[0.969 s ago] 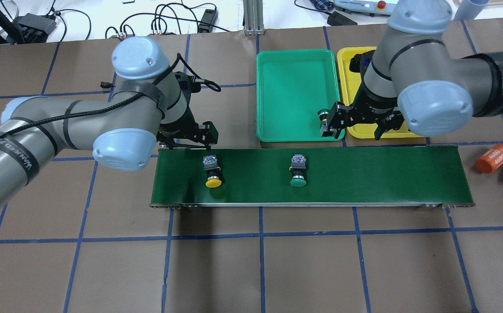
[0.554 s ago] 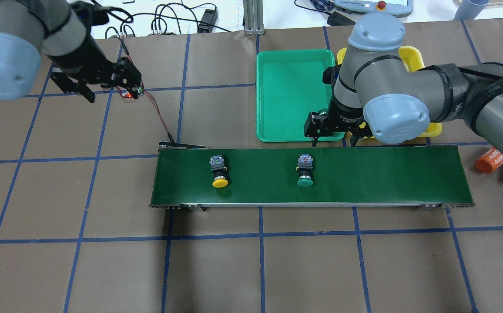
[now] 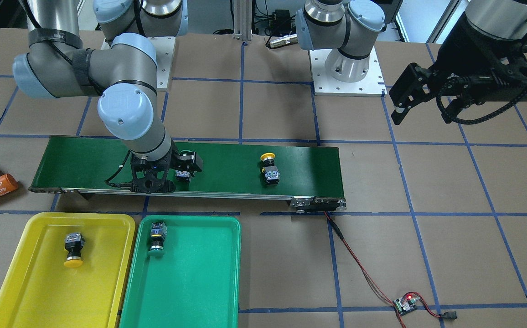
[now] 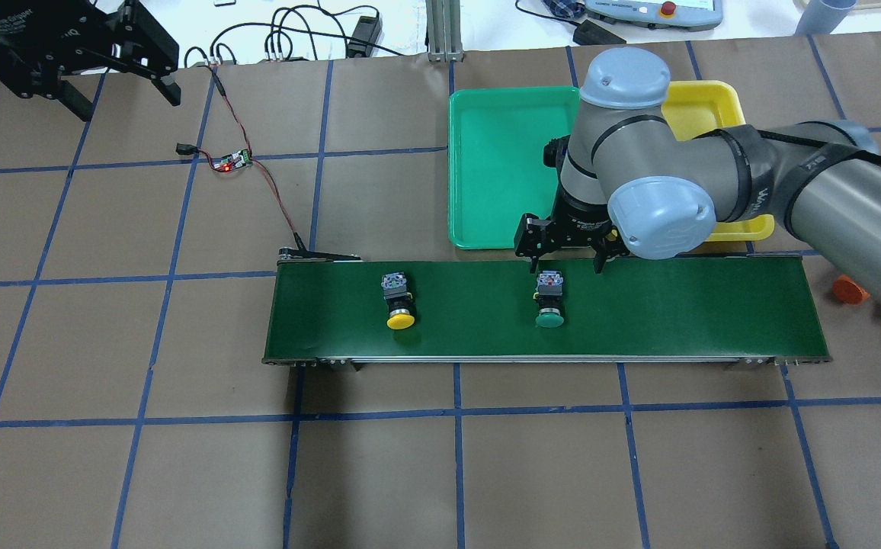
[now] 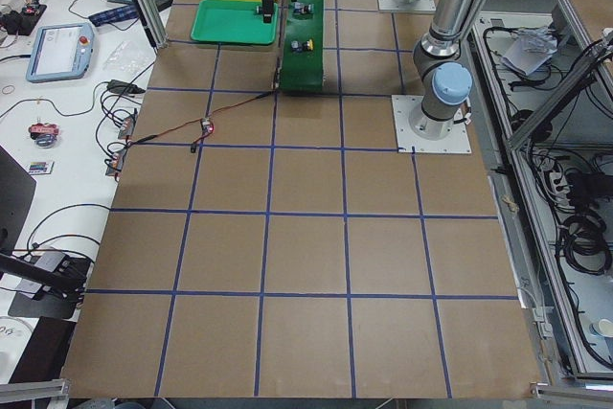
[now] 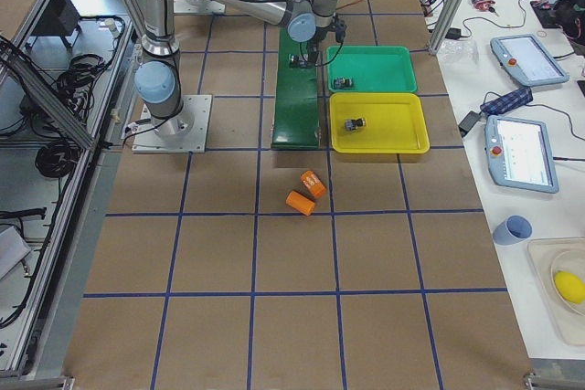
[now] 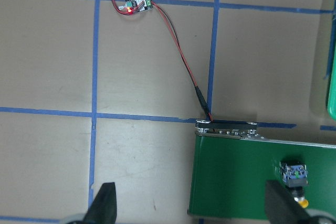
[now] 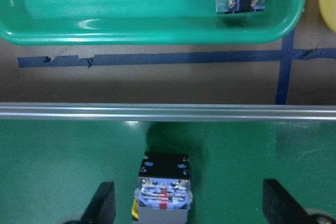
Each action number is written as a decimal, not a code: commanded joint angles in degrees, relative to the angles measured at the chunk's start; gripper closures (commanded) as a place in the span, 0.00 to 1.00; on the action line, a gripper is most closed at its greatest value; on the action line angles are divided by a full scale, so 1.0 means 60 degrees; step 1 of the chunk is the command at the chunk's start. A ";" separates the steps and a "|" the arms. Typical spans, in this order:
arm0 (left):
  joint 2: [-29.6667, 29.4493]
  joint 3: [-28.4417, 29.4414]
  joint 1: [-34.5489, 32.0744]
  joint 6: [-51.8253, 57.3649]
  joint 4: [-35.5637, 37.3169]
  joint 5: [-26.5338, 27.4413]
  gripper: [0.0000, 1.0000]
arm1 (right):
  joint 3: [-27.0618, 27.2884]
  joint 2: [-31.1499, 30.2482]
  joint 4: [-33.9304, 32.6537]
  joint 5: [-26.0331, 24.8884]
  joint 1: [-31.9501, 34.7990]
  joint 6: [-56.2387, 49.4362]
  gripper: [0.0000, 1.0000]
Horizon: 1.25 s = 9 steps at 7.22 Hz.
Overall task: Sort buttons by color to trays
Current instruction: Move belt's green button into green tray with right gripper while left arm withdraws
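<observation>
Since the earlier view the right gripper (image 4: 565, 265) has slid off the green tray (image 4: 486, 152) toward the robot's edge of the desk and now hangs over the belt's (image 4: 677, 305) far rim. Both belt-riding buttons have drifted a little toward the desk's right end, and the left arm has pulled back to the far left corner. The green button (image 4: 549, 303) lies on the belt about midway along the desk. Its long axis runs from operators' edge to robot's edge, with the terminal block toward the green tray and the cap toward the robot. It sits just on the robot's side of the right gripper, whose fingers (image 8: 103, 205) are spread wide, empty, and set across that axis. A short advance and descent should straddle the body. The yellow button (image 4: 399, 303) lies parallel, further left. The left gripper (image 4: 124, 103), also spread and empty, is well apart. The right arm, wrist pointing steeply down, is clearly nearer.
</observation>
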 commanded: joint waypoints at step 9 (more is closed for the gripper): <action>-0.0129 -0.1248 -0.0733 -0.0653 -0.0618 -0.0147 0.00 | -0.1740 0.0462 -0.0241 -0.0477 -0.0046 0.0037 1.00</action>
